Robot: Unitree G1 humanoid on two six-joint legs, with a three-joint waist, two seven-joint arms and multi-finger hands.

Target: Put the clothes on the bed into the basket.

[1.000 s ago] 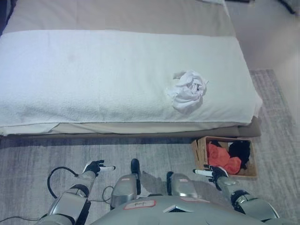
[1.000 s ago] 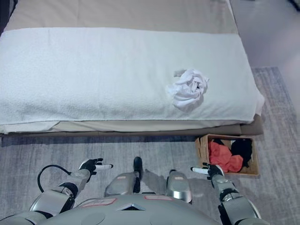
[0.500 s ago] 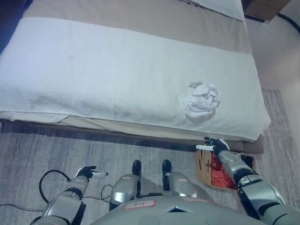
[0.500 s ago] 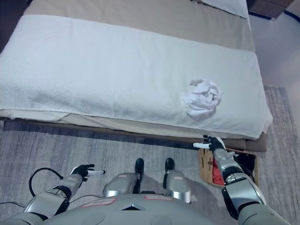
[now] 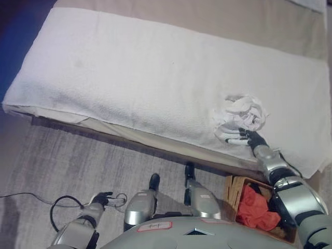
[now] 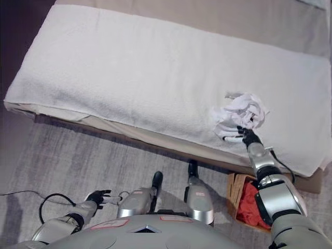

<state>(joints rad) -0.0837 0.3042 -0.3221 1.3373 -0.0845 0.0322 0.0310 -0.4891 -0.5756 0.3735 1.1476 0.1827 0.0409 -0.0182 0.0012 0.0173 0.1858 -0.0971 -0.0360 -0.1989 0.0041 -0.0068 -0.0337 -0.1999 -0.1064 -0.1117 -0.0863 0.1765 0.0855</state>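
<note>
- The left hand (image 6: 98, 196) hangs low over the floor at the lower left, well apart from the bed, with its fingers loosely spread and holding nothing.
- A white blanket (image 5: 145, 83) covers the bed (image 5: 171, 18); beyond it a beige sheet shows along the far side.
- A grey patterned rug (image 6: 93, 155) lies on the floor in front of the bed.
- The crumpled white garment (image 6: 244, 111) lies on the blanket near the bed's right end, close to the near edge.
- The right hand (image 6: 244, 136) reaches up onto the blanket and meets the near lower edge of the garment; its white-tipped fingers (image 6: 228, 137) stretch out towards the left along the bundle's underside. They look straight rather than curled round the cloth, so nothing is gripped as far as can be seen.
- The wooden basket (image 5: 234, 188) stands on the floor just below the bed's edge, under the right arm, with a red garment (image 5: 255, 205) inside it.
</note>
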